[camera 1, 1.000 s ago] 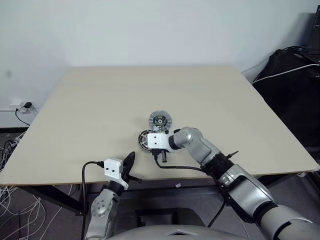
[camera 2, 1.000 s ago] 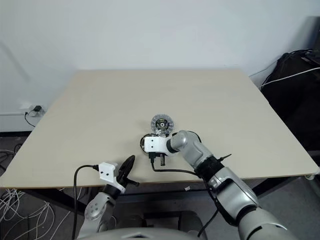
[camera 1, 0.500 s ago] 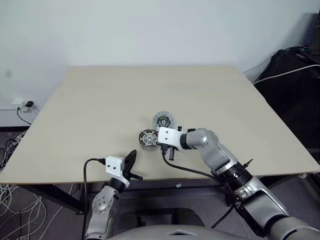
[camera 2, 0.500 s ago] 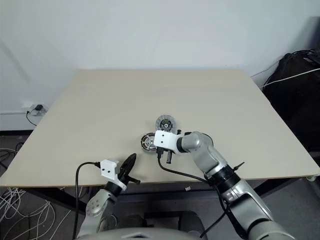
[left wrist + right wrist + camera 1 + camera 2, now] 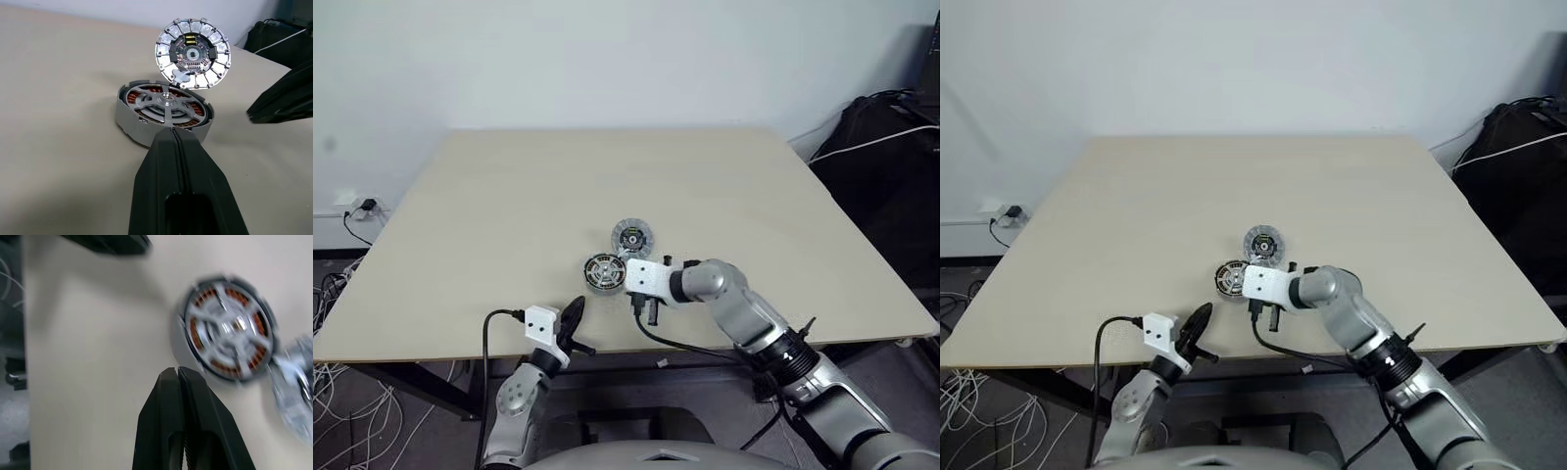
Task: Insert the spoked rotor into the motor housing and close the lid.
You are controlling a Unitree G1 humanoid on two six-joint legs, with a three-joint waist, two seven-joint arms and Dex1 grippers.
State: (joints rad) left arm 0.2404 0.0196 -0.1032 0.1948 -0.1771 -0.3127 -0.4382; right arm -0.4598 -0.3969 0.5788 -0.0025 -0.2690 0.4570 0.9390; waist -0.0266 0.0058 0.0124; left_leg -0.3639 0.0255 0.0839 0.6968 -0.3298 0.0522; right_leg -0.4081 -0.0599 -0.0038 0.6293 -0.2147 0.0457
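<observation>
While both jaws stay shut and empty, the lid point(image 5: 193, 54) leans open off the motor housing point(image 5: 164, 116).

Beige table point(image 5: 509, 196), near-centre: motor housing point(image 5: 605, 273) w/ spoked rotor point(image 5: 165, 102) inside; lid point(image 5: 631, 236) touching at housing's 1 o'clock.

Your head pair looks forward and down over the table point(image 5: 509, 196) from above. Your left wrist camera sits low and near, facing the motor housing point(image 5: 164, 115) level. Your right wrist camera looks steeply down on that same housing.
</observation>
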